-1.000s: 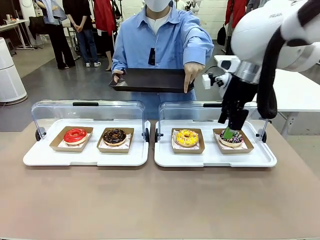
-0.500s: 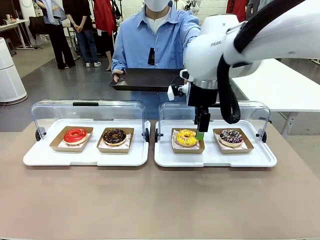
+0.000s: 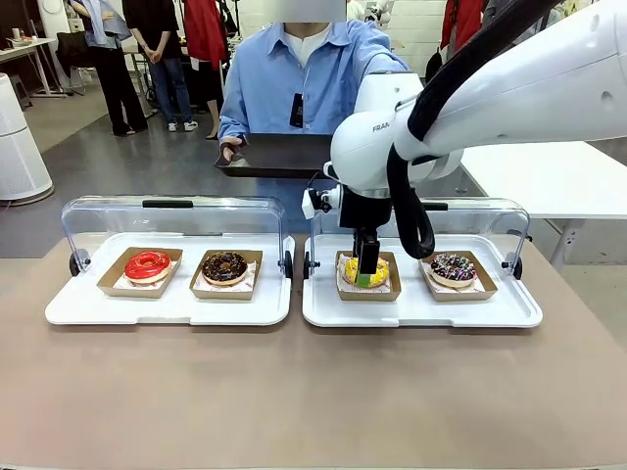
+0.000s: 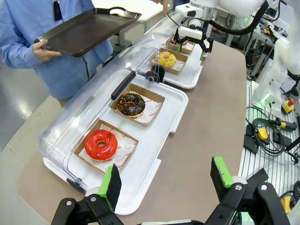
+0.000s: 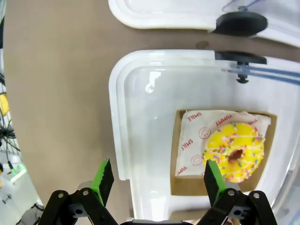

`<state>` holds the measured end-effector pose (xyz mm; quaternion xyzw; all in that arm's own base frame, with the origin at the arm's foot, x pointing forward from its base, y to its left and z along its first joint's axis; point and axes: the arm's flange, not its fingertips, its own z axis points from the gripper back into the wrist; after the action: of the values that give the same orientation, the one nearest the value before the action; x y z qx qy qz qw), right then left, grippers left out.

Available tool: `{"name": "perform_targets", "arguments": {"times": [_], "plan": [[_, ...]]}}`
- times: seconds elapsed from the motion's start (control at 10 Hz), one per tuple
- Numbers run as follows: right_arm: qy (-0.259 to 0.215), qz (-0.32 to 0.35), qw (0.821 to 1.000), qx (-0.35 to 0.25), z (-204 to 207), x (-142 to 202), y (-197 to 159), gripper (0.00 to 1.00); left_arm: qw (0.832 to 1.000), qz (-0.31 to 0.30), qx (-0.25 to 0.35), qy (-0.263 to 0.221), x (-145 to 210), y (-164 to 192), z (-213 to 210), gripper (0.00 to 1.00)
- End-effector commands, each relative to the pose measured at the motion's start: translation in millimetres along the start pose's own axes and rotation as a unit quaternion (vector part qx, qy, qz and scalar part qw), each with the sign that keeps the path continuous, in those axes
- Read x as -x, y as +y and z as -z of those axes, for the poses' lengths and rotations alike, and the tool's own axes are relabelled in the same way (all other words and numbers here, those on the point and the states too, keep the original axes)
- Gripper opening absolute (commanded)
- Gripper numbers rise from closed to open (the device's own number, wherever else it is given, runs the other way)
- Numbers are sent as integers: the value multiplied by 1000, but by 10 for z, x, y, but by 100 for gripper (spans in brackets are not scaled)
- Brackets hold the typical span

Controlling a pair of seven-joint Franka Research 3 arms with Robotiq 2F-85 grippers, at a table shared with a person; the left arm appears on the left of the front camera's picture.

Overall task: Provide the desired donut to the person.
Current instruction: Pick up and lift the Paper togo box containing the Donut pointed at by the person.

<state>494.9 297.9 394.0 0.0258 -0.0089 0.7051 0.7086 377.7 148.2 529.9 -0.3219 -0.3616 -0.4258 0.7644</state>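
Your right end effector (image 3: pixel 365 277), spread wide and empty, hangs above the yellow sprinkled donut (image 5: pixel 234 152), which lies off-centre under one finger, not between both.

On the brown surface (image 3: pixel 313 392), a left white tray (image 3: pixel 167 309) and a right white tray (image 3: pixel 421 313) are set side by side, near but apart.

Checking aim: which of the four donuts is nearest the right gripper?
The yellow sprinkled donut, at the right gripper's fingertips; the red, chocolate and dark-sprinkled ones sit farther off.
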Motion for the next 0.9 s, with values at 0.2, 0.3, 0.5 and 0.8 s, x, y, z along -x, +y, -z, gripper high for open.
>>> {"name": "perform_targets", "arguments": {"times": [0.2,0.3,0.5,0.8], "plan": [[0,0,1000,0,0,0,0,100,1000,3,2,-9,-5,5,-8,100],[0,0,1000,0,0,0,0,100,1000,3,2,-9,-5,5,-8,100],[0,0,1000,0,0,0,0,100,1000,3,2,-9,-5,5,-8,100],[-3,4,1000,9,117,-92,92,100,1000,3,2,-9,-5,5,-8,100]]}}
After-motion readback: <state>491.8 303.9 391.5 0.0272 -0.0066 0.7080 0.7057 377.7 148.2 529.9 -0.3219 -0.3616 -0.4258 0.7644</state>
